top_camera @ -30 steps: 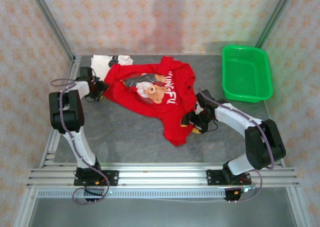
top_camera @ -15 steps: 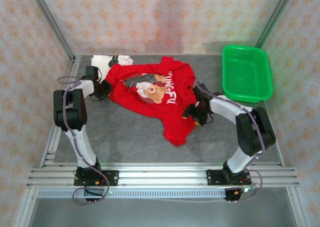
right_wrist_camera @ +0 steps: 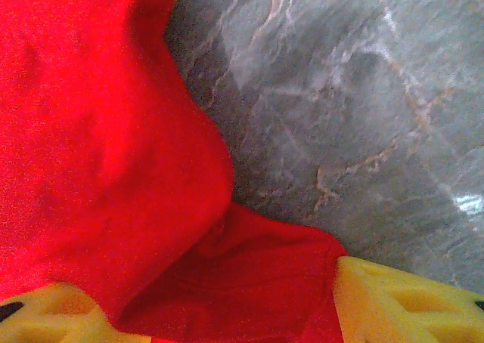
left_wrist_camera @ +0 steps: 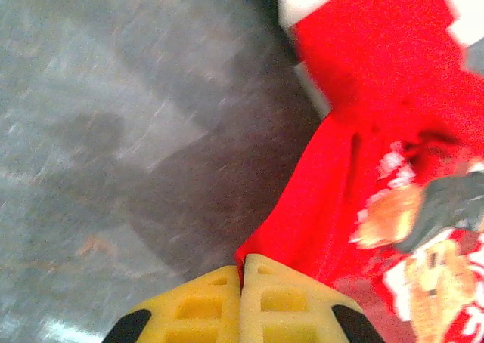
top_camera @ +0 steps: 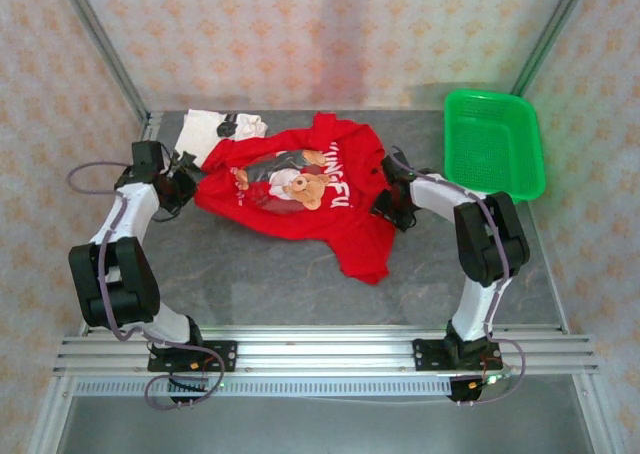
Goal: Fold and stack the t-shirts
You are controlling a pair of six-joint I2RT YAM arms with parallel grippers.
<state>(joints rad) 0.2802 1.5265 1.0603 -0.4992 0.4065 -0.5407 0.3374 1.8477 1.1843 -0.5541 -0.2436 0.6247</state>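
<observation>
Red t-shirt, crumpled and print side up, across the middle of the grey bench. Carries a brown-and-white bear print and white lettering near its centre, with a long flap trailing toward the near edge. Lies drawn sideways between the two arms, one edge at each wrist.

At its left edge, pinched by the left fingers: yellow pads pressed flat together, a corner of red cloth caught right at their tips. Bare grey bench to the left of them in the left wrist view.

At its right edge, straddled by the right fingers: yellow pads standing well apart, a fold of red cloth lying loose between them and bunching up ahead, not clamped. Marbled grey bench surface to the right of that fold.

White t-shirt with black markings, bunched at the far left corner of the bench. Sits just behind the red one's left end, its edge meeting the red cloth.

Green basket at the far right corner, well apart from both shirts.

Both arms bent inward from their bases at the near edge, wrists low over the cloth. Patterned wall panels around the bench.
</observation>
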